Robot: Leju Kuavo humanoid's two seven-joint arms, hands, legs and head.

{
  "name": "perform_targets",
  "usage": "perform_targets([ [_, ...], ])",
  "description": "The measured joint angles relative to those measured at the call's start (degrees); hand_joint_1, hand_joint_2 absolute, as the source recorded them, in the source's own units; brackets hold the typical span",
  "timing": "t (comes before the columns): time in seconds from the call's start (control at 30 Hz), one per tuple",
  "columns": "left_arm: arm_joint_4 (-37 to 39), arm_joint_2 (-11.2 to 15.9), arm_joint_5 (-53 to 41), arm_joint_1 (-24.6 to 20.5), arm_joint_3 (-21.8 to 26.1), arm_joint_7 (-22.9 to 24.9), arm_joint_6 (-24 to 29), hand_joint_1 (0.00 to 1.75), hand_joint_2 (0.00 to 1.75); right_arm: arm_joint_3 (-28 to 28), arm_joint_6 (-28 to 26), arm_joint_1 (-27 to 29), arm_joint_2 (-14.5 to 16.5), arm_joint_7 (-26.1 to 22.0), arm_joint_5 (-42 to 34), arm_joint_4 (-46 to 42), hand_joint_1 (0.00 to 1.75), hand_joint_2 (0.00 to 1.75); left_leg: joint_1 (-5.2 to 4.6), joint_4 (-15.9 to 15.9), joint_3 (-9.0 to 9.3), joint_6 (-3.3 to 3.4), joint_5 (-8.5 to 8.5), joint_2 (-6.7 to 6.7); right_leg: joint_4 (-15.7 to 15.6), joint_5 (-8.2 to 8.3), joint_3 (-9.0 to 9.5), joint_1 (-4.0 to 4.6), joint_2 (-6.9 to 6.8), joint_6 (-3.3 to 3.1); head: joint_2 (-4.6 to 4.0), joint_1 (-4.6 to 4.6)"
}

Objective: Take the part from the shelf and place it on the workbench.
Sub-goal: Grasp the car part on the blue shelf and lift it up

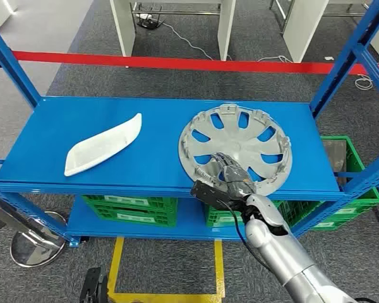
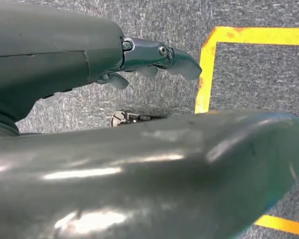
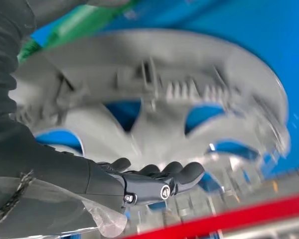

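On the blue shelf (image 1: 49, 136), right of centre in the frame, the silver hubcap (image 1: 235, 142) lies flat while the right robot hand (image 1: 230, 172) rests on its near edge, fingers stretched out, not gripping; a white trim piece (image 1: 103, 144) lies left.

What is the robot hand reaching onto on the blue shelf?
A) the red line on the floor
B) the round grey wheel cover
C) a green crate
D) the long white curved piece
B: the right robot hand lies over the near edge of the round grey wheel cover, while the long white piece sits apart on the shelf.
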Motion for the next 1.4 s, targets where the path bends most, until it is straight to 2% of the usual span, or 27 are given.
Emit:
perform_targets([
  [0.03,0.0,0.0,0.04,0.01,0.0,0.01,0.0,0.0,0.0,0.1,0.56,-0.06,-0.14,0.09,-0.38,0.34,0.0,1.75,-0.02,0.01,-0.02,0.09,-0.01,0.0,3.13,-1.18,-1.53,-0.02,0.0,0.12,0.0,0.04],
  [0.07,0.01,0.0,0.12,0.02,0.01,0.03,0.0,0.0,0.0,0.19,0.98,-0.18,-0.28,0.15,-0.66,0.6,0.0,1.75,-0.03,0.02,0.0,0.14,-0.02,0.0,4.65,-1.55,-2.3,-0.03,0.0,0.18,0.0,0.04],
  [0.1,0.01,0.0,0.23,0.02,0.01,0.07,0.0,0.0,0.0,0.39,1.9,-0.44,-0.55,0.34,-1.28,1.18,0.0,1.75,-0.05,0.03,0.02,0.27,-0.05,0.0,8.01,-2.49,-3.95,-0.05,0.0,0.32,0.0,0.1],
  [0.13,0.01,-0.01,0.36,0.04,0.01,0.12,0.0,0.0,0.0,0.52,2.25,-0.75,-0.71,0.52,-1.47,1.56,0.0,1.75,-0.06,0.05,0.1,0.25,-0.07,0.0,6.85,-1.27,-3.41,-0.06,-0.02,0.3,0.0,0.1],
  [0.2,0.01,-0.04,0.65,-0.02,0.02,0.19,-0.02,0.0,0.0,0.8,2.48,-1.65,-1.0,1.31,-1.26,2.4,0.0,1.75,-0.06,0.13,0.31,0.09,-0.17,-0.01,-0.53,2.53,0.3,-0.07,-0.08,0.05,0.0,0.1],
  [0.27,0.01,-0.08,0.95,-0.11,0.03,0.2,-0.04,0.0,0.0,1.14,2.41,-2.76,-1.17,2.45,-0.47,3.51,0.0,1.75,-0.27,0.39,0.22,-0.39,-0.32,-0.05,-6.86,4.32,3.8,-0.01,-0.08,-0.34,0.0,0.05],
  [0.3,0.01,-0.09,1.04,-0.11,0.03,0.2,-0.05,0.0,0.0,1.32,2.41,-3.29,-1.25,2.98,-0.1,4.12,0.0,1.75,-0.35,0.45,0.15,-0.69,-0.31,-0.06,-7.98,4.3,4.47,0.06,-0.04,-0.56,0.0,0.03],
  [0.37,0.01,-0.08,1.12,-0.07,0.04,0.21,-0.05,0.0,0.0,1.55,2.44,-4.17,-1.49,3.76,0.4,5.19,0.0,1.75,-0.33,0.34,0.14,-1.31,-0.16,-0.09,-8.22,4.36,4.7,0.16,0.03,-1.12,0.0,-0.02],
  [0.43,0.01,-0.06,1.15,-0.08,0.05,0.22,-0.05,0.0,0.0,1.75,2.55,-4.87,-1.62,4.13,0.61,5.97,0.0,1.75,-0.21,1.33,-0.17,-1.91,-1.04,-0.05,-8.6,4.68,4.93,-0.02,-0.08,-1.8,0.0,-0.14],
  [0.47,0.01,-0.04,1.16,-0.1,0.05,0.22,-0.04,0.0,0.0,1.85,2.62,-5.16,-1.65,4.28,0.65,6.32,0.0,1.75,-0.13,3.2,-0.93,-2.21,-2.31,-0.03,-8.81,4.82,5.05,-0.17,-0.16,-2.09,0.0,-0.23],
  [0.57,0.01,-0.01,1.22,0.06,0.05,0.25,-0.04,0.0,0.0,2.11,2.74,-5.62,-1.69,4.88,0.71,7.54,0.0,1.75,0.19,13.68,-5.37,-2.92,-7.33,0.0,-8.88,4.9,5.09,-0.23,-0.29,-2.38,0.0,-0.42],
  [0.6,0.01,0.02,1.25,0.15,0.06,0.26,-0.04,0.0,0.0,2.18,2.73,-5.73,-1.69,5.1,0.73,8.0,0.0,1.75,0.25,15.85,-6.26,-3.06,-7.81,0.0,-8.87,4.9,5.1,-0.23,-0.3,-2.39,0.0,-0.44],
  [0.63,0.01,0.06,1.27,0.2,0.07,0.28,-0.02,0.0,0.0,2.23,2.73,-5.88,-1.69,5.32,0.75,8.47,0.38,1.75,0.31,15.81,-6.14,-3.13,-7.15,0.0,-8.86,4.9,5.13,-0.24,-0.3,-2.37,0.0,-0.43],
  [0.67,0.01,0.11,1.28,0.23,0.07,0.29,-0.01,0.0,0.0,2.27,2.71,-6.05,-1.69,5.47,0.76,8.89,0.82,1.75,0.39,13.75,-5.08,-3.15,-5.61,0.0,-8.86,4.9,5.2,-0.26,-0.29,-2.3,0.0,-0.43],
  [0.73,0.01,0.2,1.3,0.2,0.08,0.31,0.02,0.0,0.0,2.32,2.74,-6.47,-1.7,5.66,0.77,9.58,1.68,1.75,0.53,6.21,-1.31,-3.14,-2.06,-0.01,-8.77,4.86,5.29,-0.16,-0.25,-1.92,0.0,-0.44],
  [0.8,0.01,0.23,1.32,0.17,0.08,0.31,0.05,0.0,0.0,2.33,2.83,-6.91,-1.8,5.77,0.87,10.16,1.75,1.75,0.52,1.28,0.98,-2.71,-0.84,-0.04,-8.64,4.87,5.12,0.1,-0.16,-1.26,0.0,-0.39],
  [0.9,0.01,0.23,1.32,0.24,0.08,0.31,0.21,0.0,0.0,2.33,3.17,-7.38,-2.02,5.84,1.09,10.91,1.75,1.75,0.37,0.41,1.14,-1.41,-0.88,0.04,-8.77,5.07,4.84,0.06,-0.05,-0.23,0.0,-0.33],
  [0.93,0.01,0.22,1.32,0.2,0.08,0.31,0.25,0.0,0.0,2.35,3.31,-7.43,-2.11,5.84,1.13,11.13,1.75,1.75,0.39,0.29,1.16,-0.96,-0.72,0.13,-8.18,4.59,4.46,-0.01,-0.05,0.07,0.0,-0.26],
  [1.0,0.01,0.22,1.3,0.08,0.09,0.31,0.3,0.0,0.0,2.38,3.49,-7.46,-2.39,5.81,1.21,11.6,1.75,1.75,0.44,0.09,1.04,-0.21,-0.4,0.39,-3.53,1.74,2.1,-0.06,-0.07,0.45,0.0,0.01],
  [1.07,0.01,0.22,1.28,0.06,0.1,0.31,0.33,0.0,0.0,2.45,3.62,-7.45,-2.56,5.69,1.28,12.05,1.75,1.75,0.23,0.1,0.69,0.21,-0.26,0.61,4.23,-2.02,-1.49,-0.04,-0.07,0.58,0.0,0.18],
  [1.1,0.01,0.22,1.27,0.09,0.1,0.31,0.33,0.0,0.0,2.51,3.74,-7.48,-2.61,5.62,1.3,12.25,1.75,1.75,0.13,0.1,0.56,0.32,-0.2,0.68,6.97,-2.92,-2.72,-0.04,-0.07,0.57,0.0,0.17],
  [1.13,0.01,0.22,1.27,0.11,0.1,0.31,0.33,0.0,0.0,2.57,3.9,-7.57,-2.64,5.54,1.3,12.45,1.75,1.75,0.04,0.11,0.48,0.38,-0.13,0.73,7.74,-2.78,-2.92,-0.04,-0.07,0.49,0.0,0.18],
  [1.17,0.01,0.22,1.27,0.12,0.1,0.31,0.34,0.0,0.0,2.63,4.07,-7.73,-2.68,5.47,1.29,12.63,1.75,1.75,-0.03,0.12,0.46,0.4,-0.08,0.73,6.35,-1.69,-1.99,-0.03,-0.07,0.31,0.0,0.18],
  [1.23,0.01,0.18,1.27,0.09,0.1,0.31,0.41,0.0,0.0,2.74,4.49,-8.3,-2.73,5.26,1.21,12.97,1.75,1.75,-0.16,0.15,0.52,0.29,0.01,0.71,-1.31,1.6,2.44,0.08,-0.08,-0.38,0.0,0.19],
  [1.3,0.01,0.1,1.27,0.02,0.1,0.31,0.63,0.0,0.0,2.95,4.91,-8.89,-2.74,4.87,1.03,13.22,1.75,1.75,-0.36,0.29,0.4,-0.16,0.12,0.68,-7.55,3.15,6.06,0.29,-0.16,-0.88,0.0,0.11],
  [1.33,0.01,0.07,1.28,-0.01,0.09,0.31,0.79,0.0,0.0,3.08,5.04,-9.06,-2.75,4.64,0.95,13.35,1.75,1.75,-0.37,0.32,0.32,-0.48,0.22,0.66,-8.73,3.2,6.73,0.43,-0.2,-1.03,0.0,0.08],
  [1.4,0.01,0.04,1.28,-0.04,0.08,0.31,0.98,0.0,0.0,3.37,5.12,-9.28,-2.76,4.31,0.87,13.54,1.75,1.75,-0.23,0.26,0.24,-1.16,0.43,0.63,-9.14,3.54,6.92,0.48,-0.25,-1.38,0.0,0.1],
])
